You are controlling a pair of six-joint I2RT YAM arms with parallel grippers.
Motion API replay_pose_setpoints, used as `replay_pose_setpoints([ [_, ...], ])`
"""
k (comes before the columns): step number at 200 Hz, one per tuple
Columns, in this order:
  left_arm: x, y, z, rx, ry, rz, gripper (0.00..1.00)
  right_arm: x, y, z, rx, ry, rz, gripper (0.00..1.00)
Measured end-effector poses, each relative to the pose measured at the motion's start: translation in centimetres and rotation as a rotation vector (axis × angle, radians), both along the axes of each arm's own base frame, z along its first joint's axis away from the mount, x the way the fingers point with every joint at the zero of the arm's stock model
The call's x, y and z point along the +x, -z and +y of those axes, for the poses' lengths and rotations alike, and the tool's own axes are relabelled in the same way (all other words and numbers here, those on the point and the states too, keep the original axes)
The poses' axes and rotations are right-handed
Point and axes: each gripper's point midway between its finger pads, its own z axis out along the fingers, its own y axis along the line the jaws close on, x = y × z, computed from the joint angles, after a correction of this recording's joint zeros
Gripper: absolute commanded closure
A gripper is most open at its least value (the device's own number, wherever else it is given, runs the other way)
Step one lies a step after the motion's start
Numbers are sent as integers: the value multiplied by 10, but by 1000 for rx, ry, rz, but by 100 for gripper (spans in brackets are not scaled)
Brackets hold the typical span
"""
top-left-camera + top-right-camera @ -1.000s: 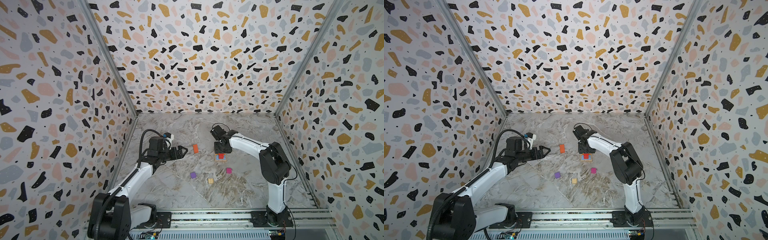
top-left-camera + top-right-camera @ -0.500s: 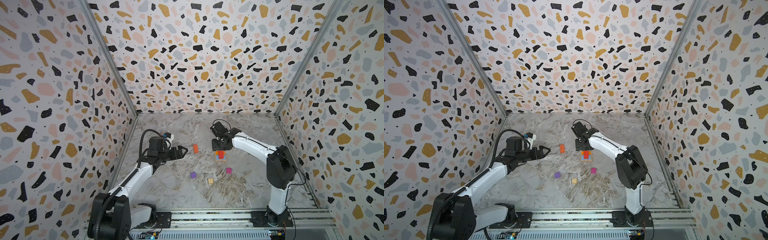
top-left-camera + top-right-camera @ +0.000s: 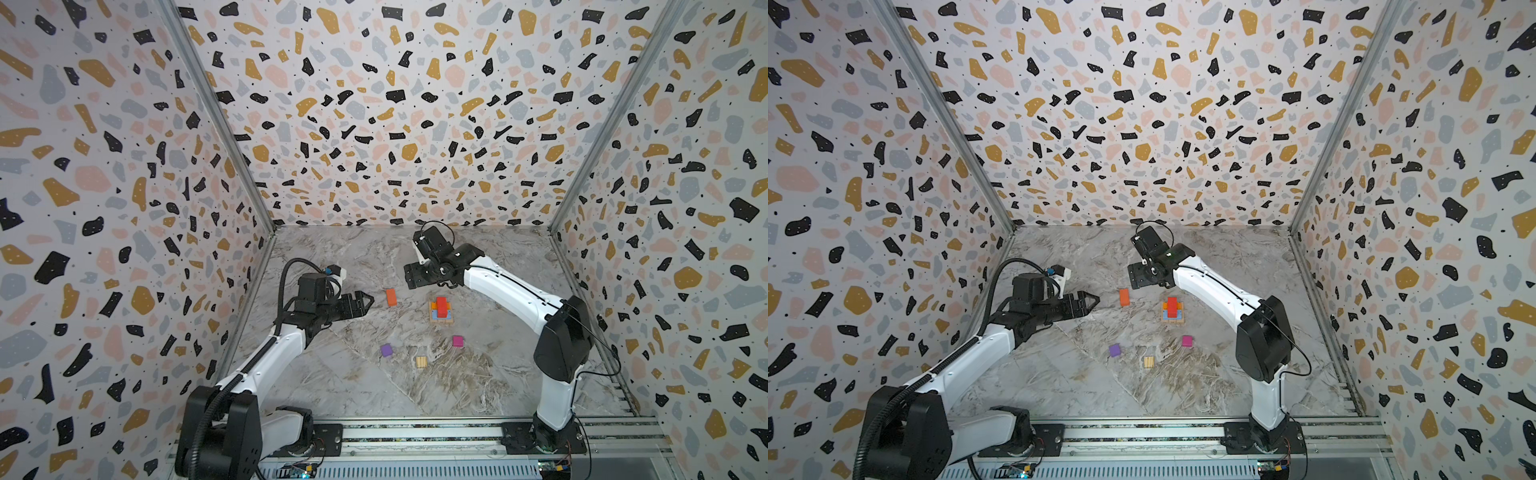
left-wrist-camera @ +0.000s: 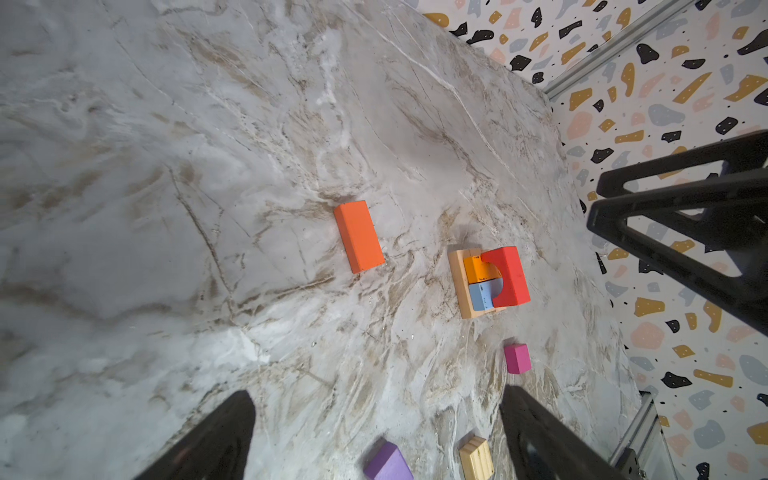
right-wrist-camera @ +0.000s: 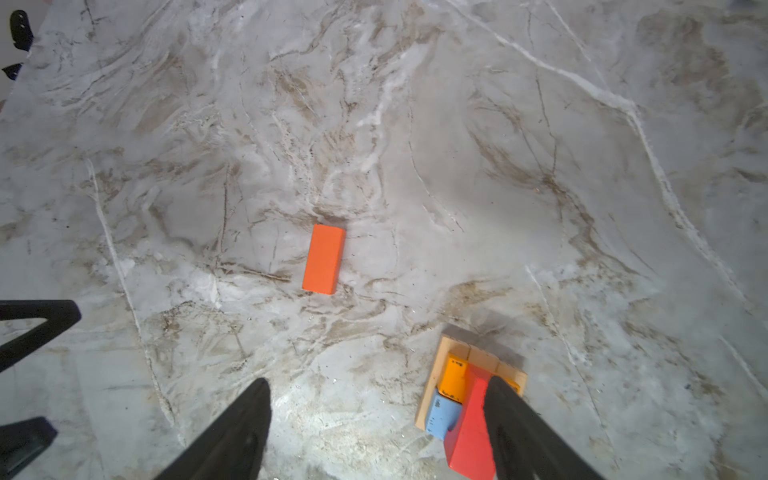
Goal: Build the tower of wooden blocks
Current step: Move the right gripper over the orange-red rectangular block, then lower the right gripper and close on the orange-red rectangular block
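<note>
Two tools stand open. The left tool (image 3: pixel 367 301) is spread wide and empty, left of centre in both top views, its tips near the orange block (image 3: pixel 391 297) on the desk (image 3: pixel 478 386). The right tool (image 5: pixel 378 382) is also wide, clamping nothing; in the right wrist view the red arch (image 5: pixel 467 428) lies just beside one jaw. The tower (image 3: pixel 441 311) sits right of centre: tan base, orange and blue blocks, red arch on top. Lower in the frame lie a purple cube (image 3: pixel 386 350), a tan block (image 3: pixel 421 361) and a pink cube (image 3: pixel 457 341), apart from one another.
</note>
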Motion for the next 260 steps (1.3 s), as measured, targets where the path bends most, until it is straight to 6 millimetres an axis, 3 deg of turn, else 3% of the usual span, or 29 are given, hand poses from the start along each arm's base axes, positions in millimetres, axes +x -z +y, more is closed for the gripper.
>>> replay_pose_setpoints([
  [60,3,1,8,3,-26,3,6,2,47,31,-43,-39,79,12],
  [106,2,1,10,11,-34,7,6,2,77,45,-66,-35,120,36],
  [260,2,0,11,14,-39,5,6,21,130,72,-84,9,152,44],
])
